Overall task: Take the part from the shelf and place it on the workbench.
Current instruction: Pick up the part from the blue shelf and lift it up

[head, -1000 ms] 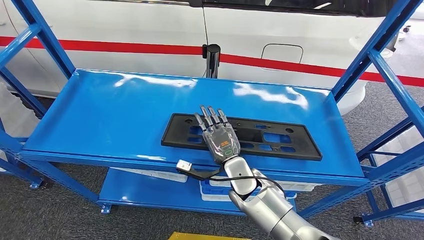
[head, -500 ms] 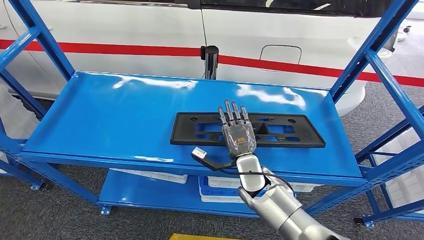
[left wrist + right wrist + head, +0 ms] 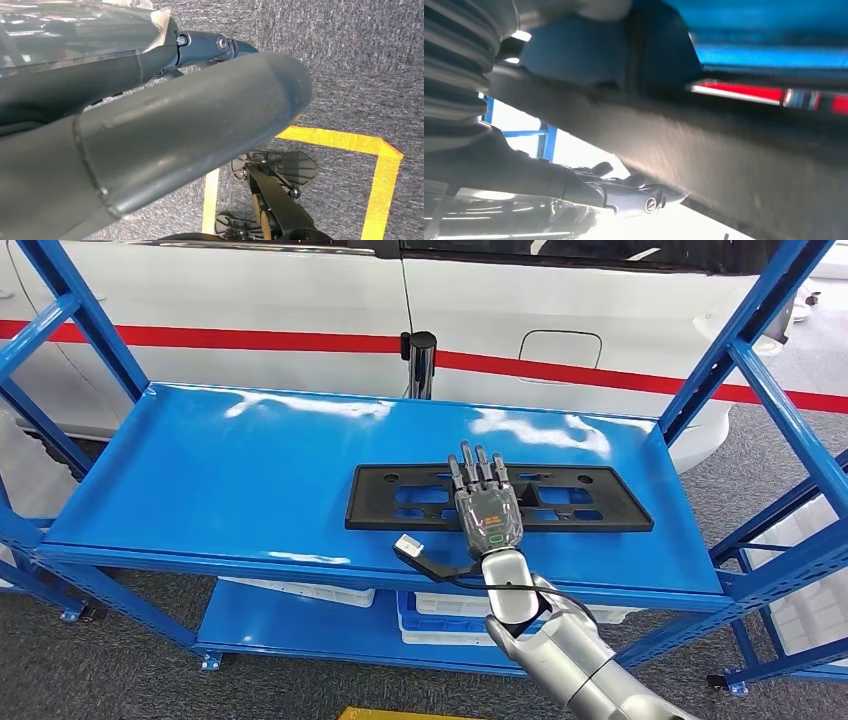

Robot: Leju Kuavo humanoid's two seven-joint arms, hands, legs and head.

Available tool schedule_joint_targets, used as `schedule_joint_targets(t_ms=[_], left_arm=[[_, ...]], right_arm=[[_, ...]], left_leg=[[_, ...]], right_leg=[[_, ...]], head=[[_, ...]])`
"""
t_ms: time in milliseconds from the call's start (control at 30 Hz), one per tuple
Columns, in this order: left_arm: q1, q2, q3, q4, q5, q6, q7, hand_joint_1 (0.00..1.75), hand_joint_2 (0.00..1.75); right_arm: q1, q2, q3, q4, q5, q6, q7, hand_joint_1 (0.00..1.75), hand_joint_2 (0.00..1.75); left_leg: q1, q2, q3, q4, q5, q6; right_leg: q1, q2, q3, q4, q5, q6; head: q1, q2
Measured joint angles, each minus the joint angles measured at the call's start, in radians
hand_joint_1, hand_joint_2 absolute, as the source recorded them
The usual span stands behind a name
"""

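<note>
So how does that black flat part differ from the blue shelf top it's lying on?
The black part is matte and full of cut-out holes; the blue shelf top is glossy and solid, showing bright reflections. The part is a narrow strip covering only the right portion, with the right robot hand over it; the shelf top is far wider. Both are flat and rectangular.

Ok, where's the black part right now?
In the head view the part lies flat on the shelf's right half, under the right hand.
</note>
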Motion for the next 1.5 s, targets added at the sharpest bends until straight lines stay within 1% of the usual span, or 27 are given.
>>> schedule_joint_targets(t_ms=[200,300,333,433,600,700,900,1100,1133,1200,1267,1333,1400,1500], left_arm=[[0.000,0.000,0.000,0.000,-0.005,0.001,0.000,0.00,0.00],[0.000,0.000,0.000,0.000,-0.005,0.001,0.000,0.00,0.00],[0.000,-0.001,0.000,0.000,-0.005,0.001,0.000,0.00,0.00],[0.000,-0.001,0.000,0.000,-0.005,0.001,0.000,0.00,0.00],[0.000,-0.001,0.000,0.000,-0.006,0.000,0.002,0.00,0.00],[0.001,-0.001,0.000,0.000,-0.007,0.000,0.001,0.00,0.00],[0.001,-0.001,0.001,0.000,-0.011,-0.001,-0.006,0.00,0.00],[0.001,-0.002,0.009,0.000,-0.023,0.001,-0.009,0.00,0.00],[0.001,-0.002,0.010,0.000,-0.025,0.001,-0.009,0.00,0.00],[0.001,-0.003,0.010,0.000,-0.030,0.000,-0.010,0.00,0.00],[0.000,-0.003,0.010,0.000,-0.038,0.000,-0.010,0.00,0.00],[-0.001,-0.003,0.010,0.000,-0.043,0.000,-0.010,0.00,0.00],[-0.001,-0.005,0.010,0.000,-0.046,0.004,-0.010,0.00,0.00],[-0.002,-0.007,0.010,0.000,-0.047,0.008,-0.010,0.00,0.00]], right_arm=[[0.017,0.000,-0.005,-0.013,0.000,0.019,0.000,0.45,1.75],[0.020,0.000,-0.006,-0.016,0.000,0.022,0.000,1.15,1.75],[0.022,0.000,-0.006,-0.017,0.000,0.022,0.000,1.46,1.75],[0.032,0.000,-0.007,-0.017,0.000,0.026,0.001,1.71,1.75],[0.042,0.000,-0.012,-0.019,-0.001,0.039,-0.002,1.75,1.75],[0.046,0.000,-0.020,-0.022,0.000,0.031,-0.013,1.75,1.75],[0.054,0.000,-0.032,-0.024,0.000,-0.035,-0.043,1.75,1.75],[0.056,0.001,-0.043,-0.016,-0.005,-0.096,-0.092,1.75,1.75],[0.056,0.003,-0.047,-0.014,-0.017,-0.107,-0.114,1.75,1.75],[0.055,0.014,-0.065,-0.005,-0.083,-0.140,-0.202,1.75,1.75],[0.050,0.030,-0.089,0.004,-0.176,-0.191,-0.310,1.75,1.75],[0.040,0.046,-0.109,0.007,-0.252,-0.256,-0.386,1.75,1.75],[0.026,0.060,-0.128,0.001,-0.310,-0.311,-0.432,1.75,1.75],[0.001,0.075,-0.153,-0.024,-0.366,-0.344,-0.470,1.75,1.75]], left_leg=[[0.000,0.000,0.001,0.000,0.000,0.000],[0.000,0.000,0.002,0.000,0.000,0.000],[0.000,0.000,0.002,0.000,0.000,0.000],[0.000,0.000,0.002,0.000,0.000,0.000],[0.000,0.000,0.002,0.000,0.000,0.000],[0.000,0.000,0.001,0.000,0.000,0.000],[0.000,0.000,0.001,-0.001,0.000,-0.001],[0.000,0.000,0.000,-0.001,0.000,-0.001],[0.000,0.000,0.000,-0.001,0.000,-0.001],[0.000,0.000,-0.001,-0.002,0.000,-0.001],[0.000,0.000,-0.001,-0.002,0.000,-0.001],[0.000,0.000,-0.001,-0.003,0.000,-0.001],[0.000,0.000,-0.001,-0.003,0.000,-0.001],[0.000,0.000,-0.001,-0.003,0.000,-0.001]], right_leg=[[0.000,0.000,0.001,0.000,0.000,0.000],[0.000,0.000,0.002,0.000,0.000,0.001],[0.000,0.000,0.002,0.000,0.000,0.001],[0.000,0.000,0.002,0.000,0.000,0.001],[0.001,0.000,0.002,0.000,0.000,0.001],[0.001,0.000,0.002,0.000,0.000,0.001],[0.001,0.000,0.002,0.000,0.000,0.001],[0.003,0.000,0.002,0.000,0.000,0.001],[0.003,0.000,0.001,0.000,0.000,0.001],[0.003,0.000,0.001,0.000,0.000,0.001],[0.003,0.000,0.000,0.000,0.000,0.001],[0.003,0.000,0.000,0.000,0.000,0.001],[0.003,0.000,0.000,0.000,0.000,0.001],[0.003,0.000,0.000,0.000,0.000,0.001]], head=[[0.000,0.000],[0.001,0.000],[0.001,0.000],[0.001,0.000],[0.001,0.000],[0.001,0.000],[0.001,0.000],[0.001,0.000],[0.001,0.000],[0.001,0.000],[0.001,0.000],[0.001,0.000],[0.001,0.000],[0.001,0.000]])
